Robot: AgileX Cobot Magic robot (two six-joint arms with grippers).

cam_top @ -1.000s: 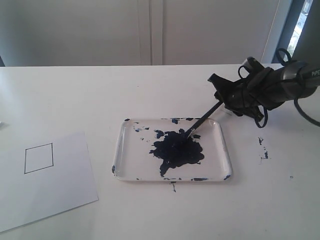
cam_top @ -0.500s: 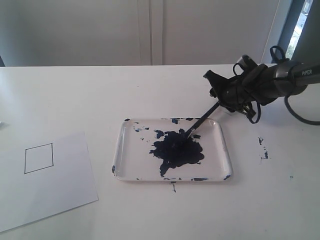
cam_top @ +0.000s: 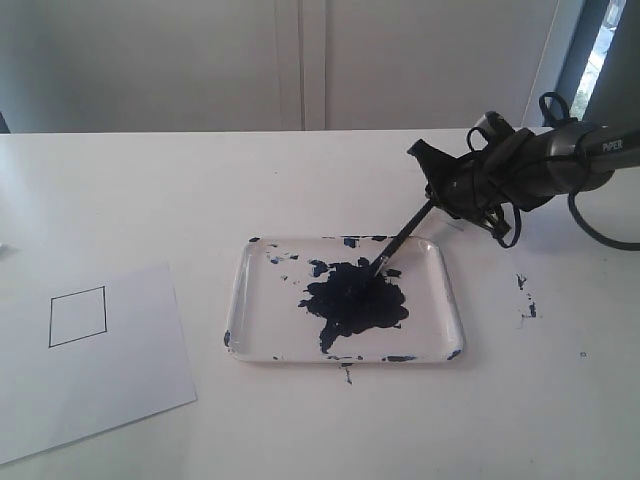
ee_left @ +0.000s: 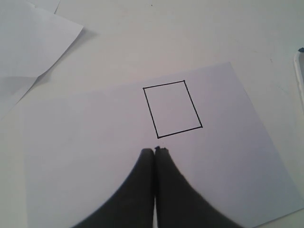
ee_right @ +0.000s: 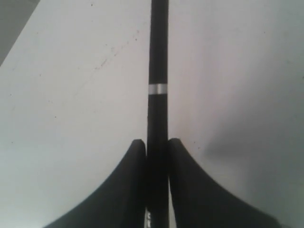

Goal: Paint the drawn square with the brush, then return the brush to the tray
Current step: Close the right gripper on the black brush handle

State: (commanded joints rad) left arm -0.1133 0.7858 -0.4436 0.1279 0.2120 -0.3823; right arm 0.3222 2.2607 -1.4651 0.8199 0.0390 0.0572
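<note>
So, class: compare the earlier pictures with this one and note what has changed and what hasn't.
The right pincer shifted slightly left in the exterior view and closed on the brush handle. The brush tip rests in the paint as before. The tray, paper and blank drawn square have not moved.

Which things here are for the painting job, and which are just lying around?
For the job: brush, tray, drawn square.
Just lying about: spare paper, stray paint specks.

White table (cam_top: 150,180), tray (cam_top: 238,300), paper sheet (cam_top: 120,385)
</note>
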